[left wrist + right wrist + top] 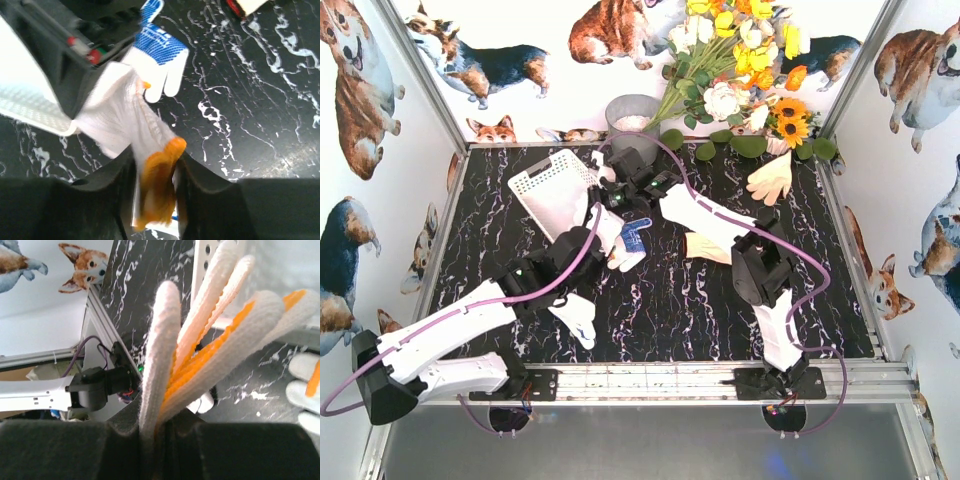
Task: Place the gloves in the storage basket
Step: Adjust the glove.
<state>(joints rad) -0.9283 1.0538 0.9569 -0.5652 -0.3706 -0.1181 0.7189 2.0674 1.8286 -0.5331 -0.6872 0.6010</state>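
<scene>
Right gripper (pixel 154 426) clamped on orange-and-white glove (pixel 215 335), at near-right corner of storage basket (pixel 542 178); carry fully over rim before release. Left gripper (pixel 156 170) partly open around white glove's orange cuff, seemingly just right of basket.

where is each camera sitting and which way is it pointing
Top external: above and behind the arm bases, looking down on the table; both arms show whole.
Left wrist: on the left arm, looking down past the left gripper, partly open around a white orange-cuffed glove; its two fingers show.
Right wrist: on the right arm, looking along the right gripper, shut on an orange-and-white glove, towards the left arm.
Shared: top and left wrist views both show the blue-and-white glove and storage basket.
</scene>
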